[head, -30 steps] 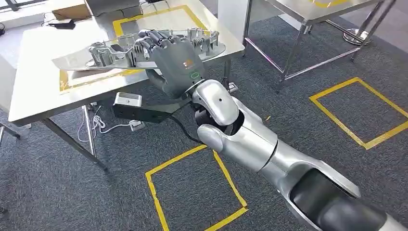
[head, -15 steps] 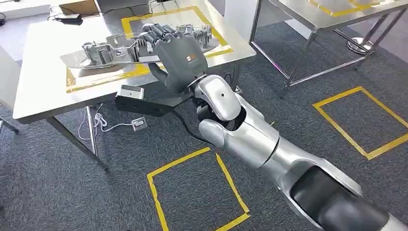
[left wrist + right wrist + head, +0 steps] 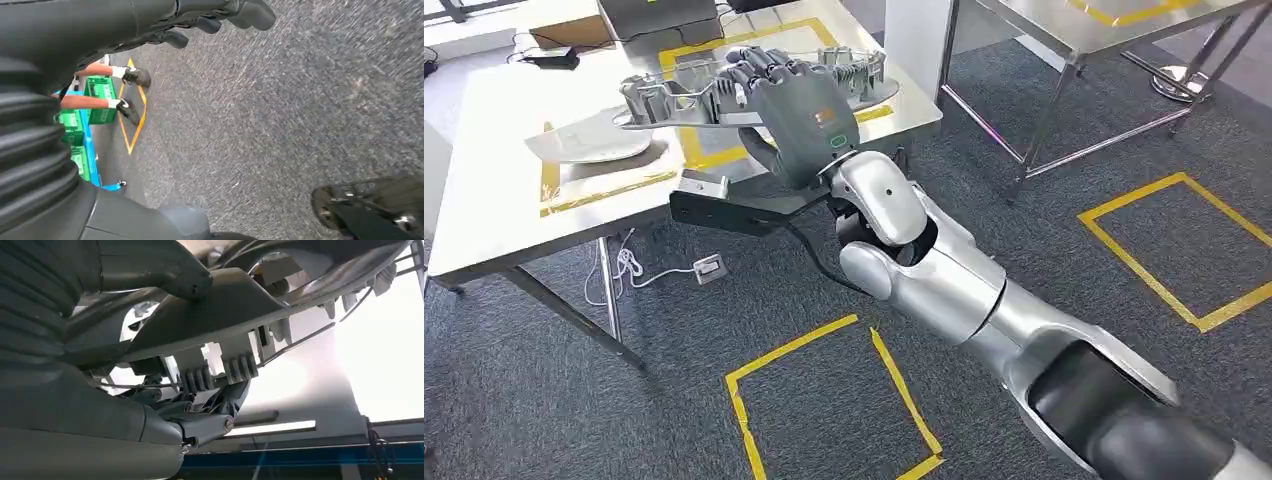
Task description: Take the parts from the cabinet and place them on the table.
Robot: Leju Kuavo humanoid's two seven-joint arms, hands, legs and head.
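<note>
Holding metal part [image 3: 724,95] in right hand [image 3: 799,115]: fingers over its top, thumb under, clamped on near rim. Part sits above table [image 3: 494,150], over yellow tape outline [image 3: 674,160] near front edge; contact with tabletop unclear. Left hand [image 3: 220,17] hangs over grey carpet [image 3: 300,110], fingers loosely curled, holding nothing. Person's legs [image 3: 100,85] beside green crates [image 3: 97,97].

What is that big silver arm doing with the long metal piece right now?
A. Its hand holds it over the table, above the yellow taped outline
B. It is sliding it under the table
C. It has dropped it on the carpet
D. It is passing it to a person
A: in the head view the right hand grips the metal part above the table.
</note>
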